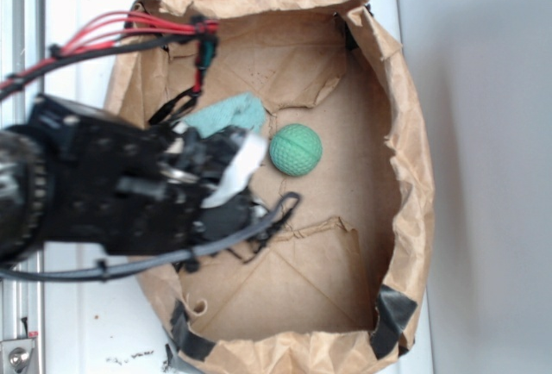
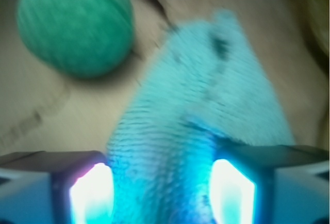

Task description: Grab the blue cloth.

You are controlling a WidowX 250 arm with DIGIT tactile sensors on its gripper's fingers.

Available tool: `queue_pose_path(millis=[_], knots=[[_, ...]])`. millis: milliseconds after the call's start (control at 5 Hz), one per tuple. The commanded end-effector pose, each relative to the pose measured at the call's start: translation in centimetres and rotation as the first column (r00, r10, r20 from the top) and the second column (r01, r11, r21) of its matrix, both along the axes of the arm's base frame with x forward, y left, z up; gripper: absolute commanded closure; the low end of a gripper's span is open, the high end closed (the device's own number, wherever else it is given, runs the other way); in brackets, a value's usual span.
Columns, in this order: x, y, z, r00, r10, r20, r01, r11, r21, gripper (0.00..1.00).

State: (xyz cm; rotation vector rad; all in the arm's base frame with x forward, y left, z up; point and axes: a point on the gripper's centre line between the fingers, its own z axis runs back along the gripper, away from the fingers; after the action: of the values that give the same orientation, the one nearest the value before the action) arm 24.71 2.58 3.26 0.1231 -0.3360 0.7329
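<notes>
From the exterior view, the blue cloth [image 1: 228, 114] lies inside the paper bag [image 1: 405, 167], just left of the green ball [image 1: 296, 150], partly hidden by the black arm [image 1: 103, 189]. The blurred wrist view shows the end effector [image 2: 162, 193]: its two fingers [image 2: 90, 193] stand apart on either side of the cloth [image 2: 206, 105], with the ball [image 2: 75, 25] at upper left.

obstacle: green ball [image 1: 296, 150] just beside blue cloth [image 1: 228, 115] | paper walls [image 1: 412, 158] enclose
</notes>
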Motion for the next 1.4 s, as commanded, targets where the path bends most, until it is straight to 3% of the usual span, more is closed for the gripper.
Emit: queue_pose_path(millis=[0,600,800,1200], knots=[[-1.2,1.4,2.1,0.997,0.032,0.068,-0.031,0.999,-0.01,1.0],[-0.9,-0.4,7.0,0.994,-0.051,0.092,0.05,0.999,0.009,1.0],[-0.2,-2.0,9.6,0.986,-0.108,0.13,0.103,0.994,0.042,1.0],[0.6,-3.5,12.5,0.977,-0.102,0.188,0.096,0.995,0.04,1.0]])
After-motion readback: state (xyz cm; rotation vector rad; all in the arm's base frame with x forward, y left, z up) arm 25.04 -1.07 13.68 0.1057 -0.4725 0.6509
